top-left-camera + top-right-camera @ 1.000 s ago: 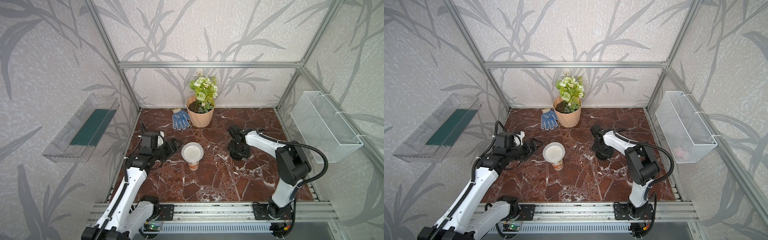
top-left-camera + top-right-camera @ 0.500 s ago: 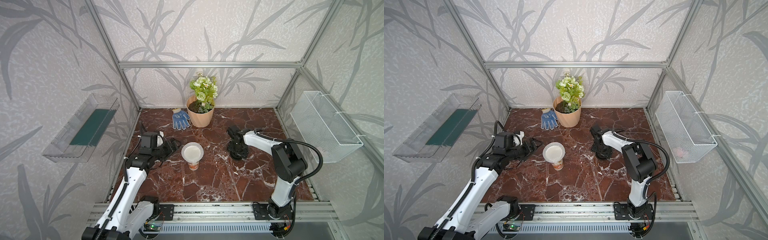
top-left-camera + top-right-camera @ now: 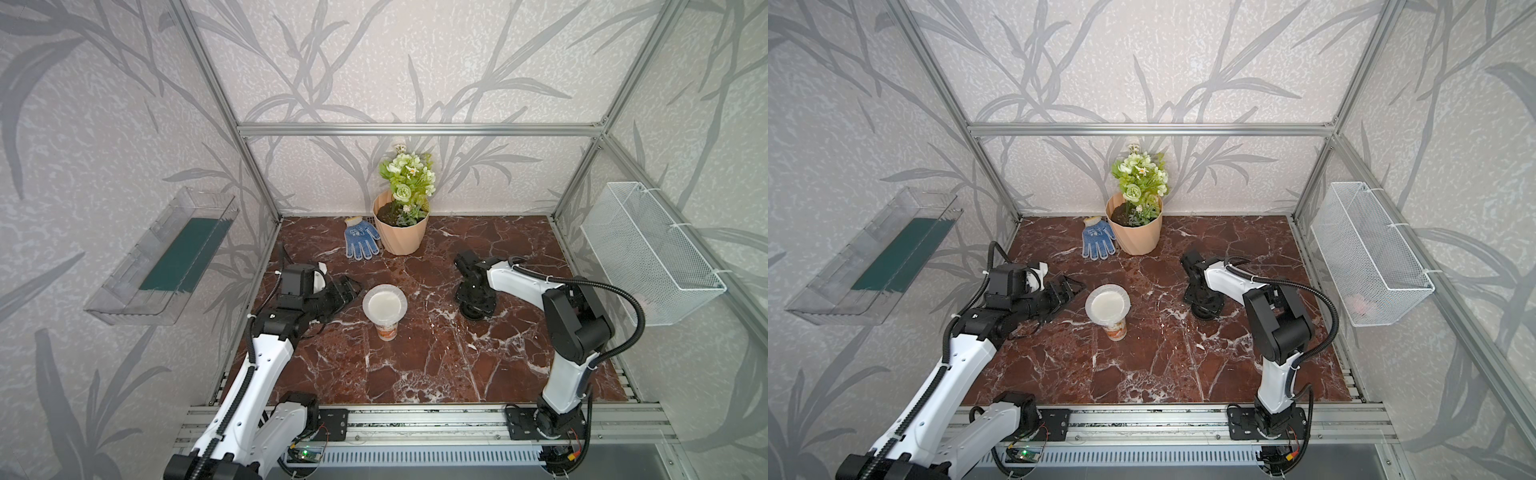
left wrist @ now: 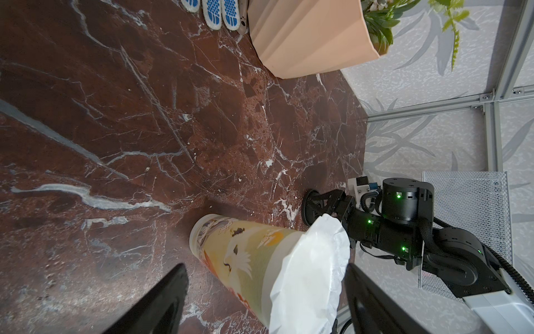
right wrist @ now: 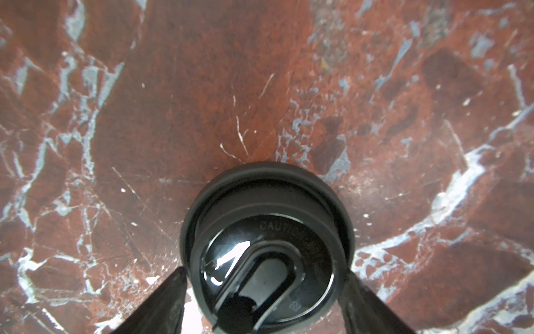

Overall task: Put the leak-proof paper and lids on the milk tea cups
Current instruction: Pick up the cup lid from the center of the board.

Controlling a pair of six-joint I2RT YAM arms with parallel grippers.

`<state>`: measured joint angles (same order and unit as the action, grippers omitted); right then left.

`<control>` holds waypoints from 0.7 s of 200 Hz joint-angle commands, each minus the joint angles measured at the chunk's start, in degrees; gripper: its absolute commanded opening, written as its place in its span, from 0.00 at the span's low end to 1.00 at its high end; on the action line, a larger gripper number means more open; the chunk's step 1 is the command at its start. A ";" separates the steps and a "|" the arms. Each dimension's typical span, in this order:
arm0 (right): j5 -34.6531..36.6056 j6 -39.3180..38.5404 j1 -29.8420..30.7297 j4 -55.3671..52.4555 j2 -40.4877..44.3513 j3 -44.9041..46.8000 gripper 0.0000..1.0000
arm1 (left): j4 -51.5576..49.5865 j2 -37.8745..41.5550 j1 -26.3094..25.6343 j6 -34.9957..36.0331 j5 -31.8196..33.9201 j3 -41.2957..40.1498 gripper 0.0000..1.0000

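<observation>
Left gripper: jaws wide, empty, level with and just beside the cup, not touching it. The cup stands upright on the counter, left of its middle. The paper lies across the cup's mouth, overhanging all round, its rim crinkled. Judged light, limp and easily creased or knocked off; best taken gently by the overhang. Right gripper: jaws flank a black lid nearer the right edge; whether they are clamped on it cannot be told.

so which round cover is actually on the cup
The whitish leak-proof paper, draped over the cup; the black lid lies on the table between the fingers of the right gripper.
</observation>
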<state>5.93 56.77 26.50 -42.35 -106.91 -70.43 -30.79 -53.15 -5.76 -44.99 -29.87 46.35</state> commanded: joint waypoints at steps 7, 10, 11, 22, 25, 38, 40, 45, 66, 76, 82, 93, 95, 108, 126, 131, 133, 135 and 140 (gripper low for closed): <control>0.60 0.26 -0.33 -0.46 -1.15 0.41 0.79 | 0.38 0.23 0.49 0.43 -0.19 0.13 0.86; 0.64 0.26 -0.35 -0.50 -1.21 0.41 0.79 | 0.40 0.23 0.51 0.43 -0.19 0.12 0.86; 0.65 0.26 -0.33 -0.48 -1.24 0.40 0.79 | 0.39 0.23 0.54 0.43 -0.19 0.13 0.86; 0.74 0.34 -0.44 -0.29 -1.25 0.59 0.78 | 0.29 0.30 0.49 0.53 -0.19 0.18 0.86; 0.67 0.33 -0.43 -0.21 -1.28 0.56 0.78 | 0.29 0.32 0.51 0.52 -0.19 0.23 0.86; 0.67 0.34 -0.61 -0.18 -1.34 0.67 0.78 | 0.20 0.32 0.64 0.58 -0.17 0.21 0.86; 0.66 0.35 -0.58 -0.12 -1.34 0.65 0.78 | 0.20 0.32 0.61 0.60 -0.14 0.23 0.86; 0.74 0.35 -0.59 -0.10 -1.32 0.65 0.79 | 0.20 0.32 0.66 0.61 -0.23 0.21 0.86; 0.75 0.34 -0.71 -0.08 -1.14 0.74 0.80 | 0.11 0.41 0.62 0.61 -0.27 0.22 0.86; 0.90 0.35 -0.75 0.04 -1.01 0.83 0.80 | 0.13 0.41 0.60 0.61 -0.27 0.23 0.86; 0.99 0.43 -0.86 0.10 -0.94 0.97 0.80 | 0.20 0.41 0.60 0.61 -0.28 0.23 0.86; 1.01 0.44 -1.04 0.23 -0.88 0.96 0.79 | 0.20 0.37 0.66 0.61 -0.33 0.21 0.86; 1.01 0.40 -1.06 0.22 -0.94 0.99 0.79 | 0.20 0.34 0.66 0.61 -0.29 0.23 0.86; 1.01 0.36 -1.18 0.25 -1.06 0.93 0.79 | 0.20 0.35 0.68 0.68 -0.28 0.18 0.86; 1.01 0.34 -1.22 0.27 -1.45 0.96 0.78 | 0.11 0.42 0.74 0.70 -0.36 0.19 0.86; 1.09 0.29 -1.28 0.33 -1.55 0.99 0.77 | 0.11 0.41 0.70 0.70 -0.30 0.22 0.86; 1.09 0.34 -1.28 0.29 -1.55 1.00 0.77 | 0.11 0.41 0.72 0.70 -0.35 0.23 0.86; 1.10 0.26 -1.32 0.30 -1.59 1.02 0.77 | 0.11 0.41 0.72 0.70 -0.36 0.17 0.86; 1.10 0.27 -1.28 0.42 -1.61 1.07 0.76 | 0.11 0.45 0.73 0.70 -0.37 0.15 0.86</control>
<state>6.00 56.95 25.54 -41.41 -107.44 -70.28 -30.81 -53.12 -5.45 -44.97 -29.91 46.35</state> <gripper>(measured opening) 0.774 0.863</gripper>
